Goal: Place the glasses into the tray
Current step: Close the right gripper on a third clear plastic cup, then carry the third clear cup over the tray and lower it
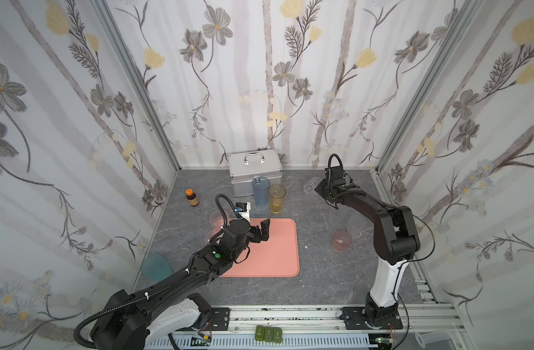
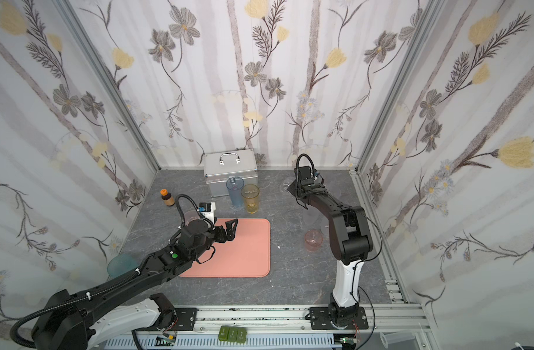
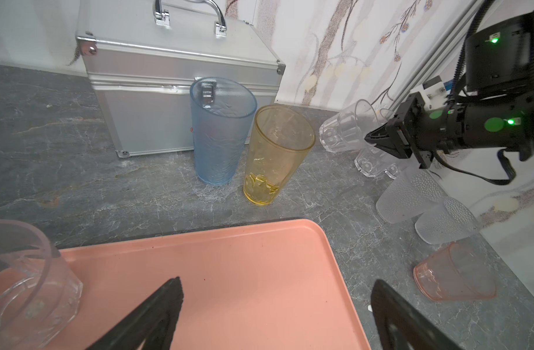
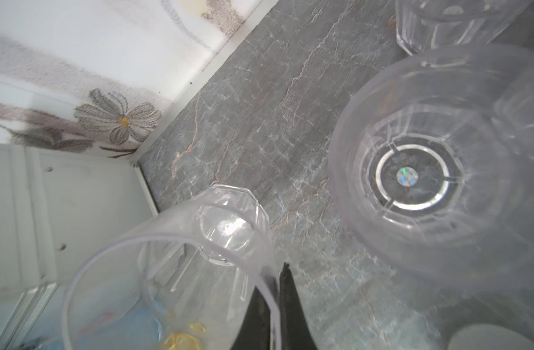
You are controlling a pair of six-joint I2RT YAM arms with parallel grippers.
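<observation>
One thin rim pinch by the right gripper (image 4: 278,272) may let the tilted glass (image 4: 217,230) slip; left gripper (image 1: 263,231) gapes wide

Black arms (image 1: 175,281) — white base links (image 1: 384,281); ribbed cables (image 1: 77,331); green dots (image 1: 217,255).

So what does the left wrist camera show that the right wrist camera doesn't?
Only the left wrist view: the pink tray, a short pink glass, and the open left gripper. Only the right wrist view: the round inside bottom of an upright clear glass. Both: the tilted clear glass, its rim pinched by the right gripper, plus the blue glass and yellow glass.
</observation>
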